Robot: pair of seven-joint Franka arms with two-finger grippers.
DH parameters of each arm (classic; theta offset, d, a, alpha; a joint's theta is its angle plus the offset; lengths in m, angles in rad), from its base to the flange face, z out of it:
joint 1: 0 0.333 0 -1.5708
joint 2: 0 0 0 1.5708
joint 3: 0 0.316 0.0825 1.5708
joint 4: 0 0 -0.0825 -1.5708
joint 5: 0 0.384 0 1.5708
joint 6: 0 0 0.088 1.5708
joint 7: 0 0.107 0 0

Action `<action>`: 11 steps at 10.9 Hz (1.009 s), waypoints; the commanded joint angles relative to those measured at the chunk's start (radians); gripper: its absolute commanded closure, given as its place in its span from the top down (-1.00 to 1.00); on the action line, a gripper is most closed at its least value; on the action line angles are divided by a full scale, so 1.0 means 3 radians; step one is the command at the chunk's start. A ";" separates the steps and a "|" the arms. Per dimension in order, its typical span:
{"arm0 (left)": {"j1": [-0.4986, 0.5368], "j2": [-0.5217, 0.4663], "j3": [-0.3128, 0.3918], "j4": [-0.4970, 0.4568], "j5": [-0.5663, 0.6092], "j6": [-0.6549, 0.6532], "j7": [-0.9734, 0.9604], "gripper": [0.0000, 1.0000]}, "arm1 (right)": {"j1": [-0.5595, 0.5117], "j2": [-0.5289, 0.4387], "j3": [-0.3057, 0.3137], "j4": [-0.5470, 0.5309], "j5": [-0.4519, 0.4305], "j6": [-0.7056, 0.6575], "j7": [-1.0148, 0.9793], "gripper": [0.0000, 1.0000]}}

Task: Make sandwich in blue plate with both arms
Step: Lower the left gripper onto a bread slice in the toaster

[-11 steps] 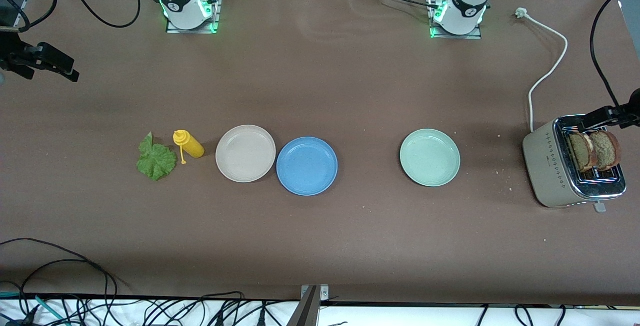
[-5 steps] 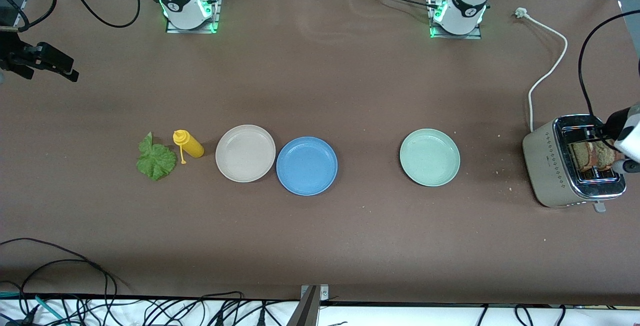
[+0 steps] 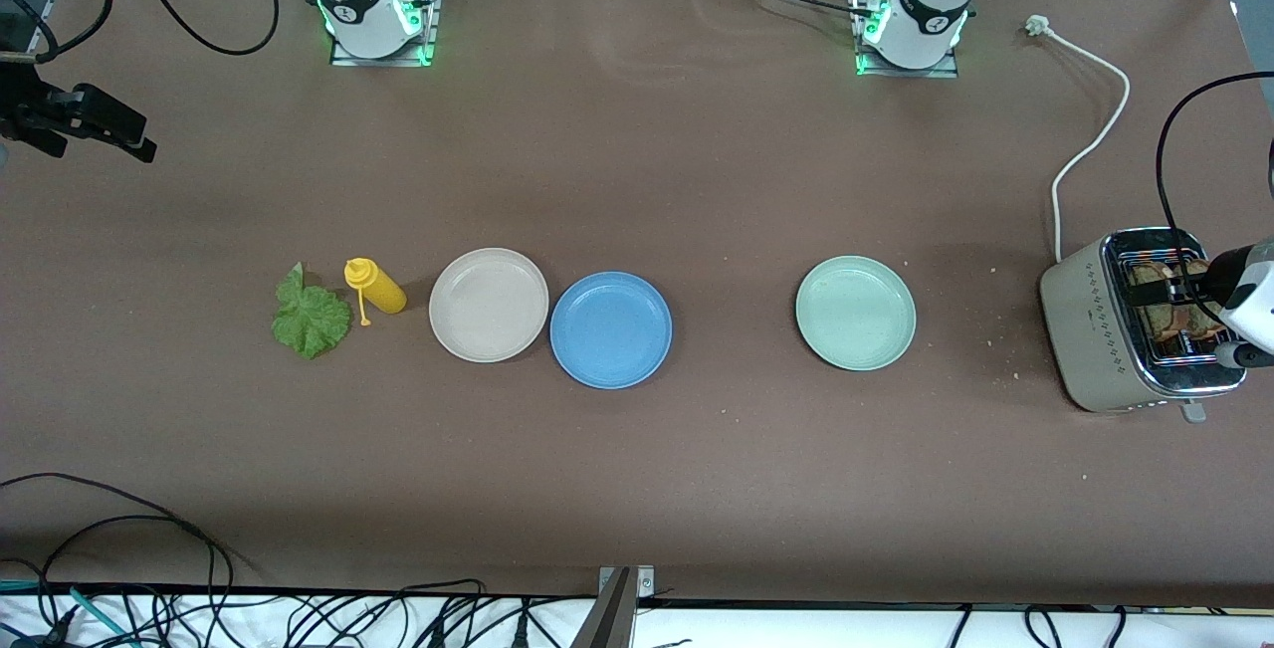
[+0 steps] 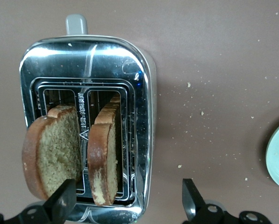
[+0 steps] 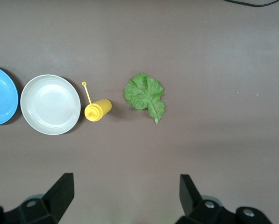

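I am watching the left tool hanging over the toaster at the left arm's end of the table, its fingers spread wide and gripping nothing. In the left wrist view two brown bread slices are standing upright in the toaster's slots, one in each, and the open fingers are straddling the slice in the slot closer to the pale green plate. I cannot tell whether a finger is touching bread.

The right tool is hanging high over the right arm's end of the table, fingers released and empty; in the front view it is showing at the edge of the frame.

The blue plate is sitting bare near the middle of the table, touching or just beside the beige plate, which is lying toward the right arm's end. Next along that way are lying a yellow squeeze bottle on its side and then a lettuce leaf flat on the table. The pale green plate is sitting well apart from the blue one, between it and the toaster. Crumbs are lying scattered on the table beside the toaster, and its white cord is trailing toward the left arm's base.
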 commanded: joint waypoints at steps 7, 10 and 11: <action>0.0160 0.0260 -0.0029 0.0077 0.0081 0.0077 0.0105 0.60 | -0.0006 -0.0007 -0.0007 0.0045 0.0036 -0.0053 0.0001 1.00; 0.0145 0.0255 -0.0034 0.0077 0.0081 0.0036 0.0100 -0.87 | -0.0006 -0.0002 -0.0007 0.0045 0.0036 -0.0053 0.0006 1.00; 0.0150 0.0240 -0.0039 0.0077 0.0076 0.0031 0.0095 -1.00 | -0.0006 -0.0007 -0.0007 0.0045 0.0036 -0.0053 0.0006 1.00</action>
